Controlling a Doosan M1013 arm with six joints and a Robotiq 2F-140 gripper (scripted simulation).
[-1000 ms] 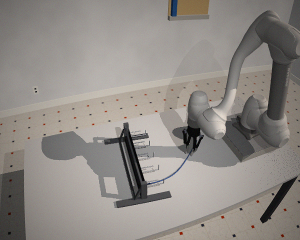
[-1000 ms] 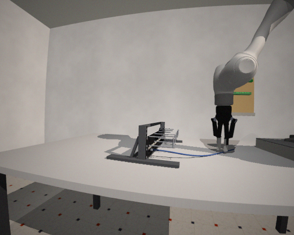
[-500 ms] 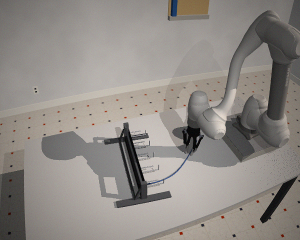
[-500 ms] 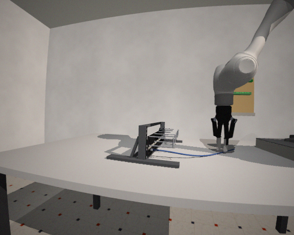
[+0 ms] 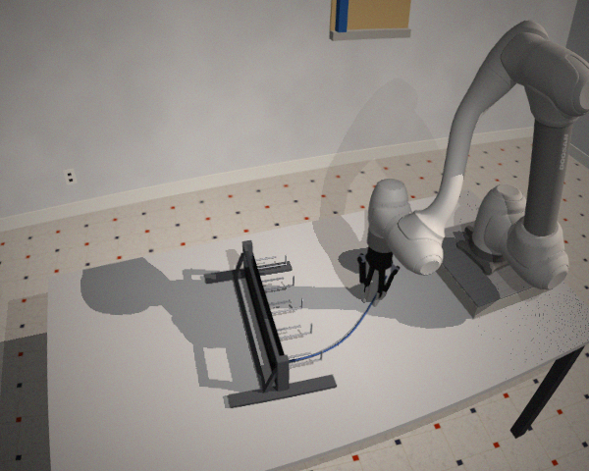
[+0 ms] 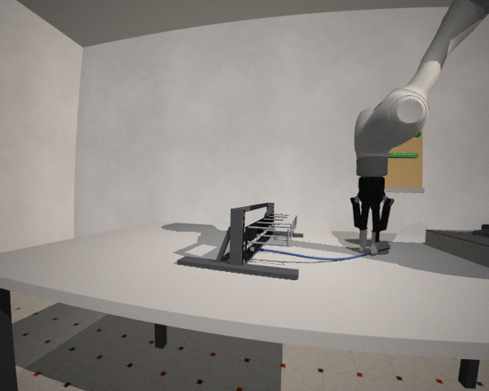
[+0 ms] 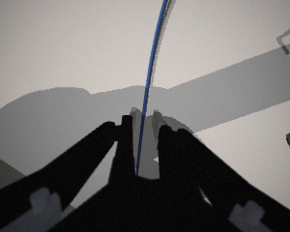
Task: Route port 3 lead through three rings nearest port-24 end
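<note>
The dark rack [image 5: 258, 304] [image 6: 237, 235] stands on the white table [image 5: 133, 405] [image 6: 151, 290]. Several wire rings [image 5: 281, 264] [image 6: 278, 218] stick out of its front towards the arm. The blue lead [image 5: 337, 346] [image 6: 320, 257] [image 7: 152, 58] leaves the panel low at the rack's near end, by the nearest ring [image 5: 304, 357]. It curves across the table to my gripper [image 5: 372, 297] [image 6: 369, 248] [image 7: 144, 118]. The gripper points straight down with its fingertips at the table. Its fingers stand narrowly apart, and the lead runs loose between them with a gap on each side. The lead's free end [image 6: 387, 248] lies just past the fingers.
The arm's raised grey base plate [image 5: 487, 291] [image 6: 460, 246] lies close behind the gripper. The rack's long foot [image 5: 285, 392] [image 6: 240, 267] rests flat on the table. The table's front edge curves past the rack's near end.
</note>
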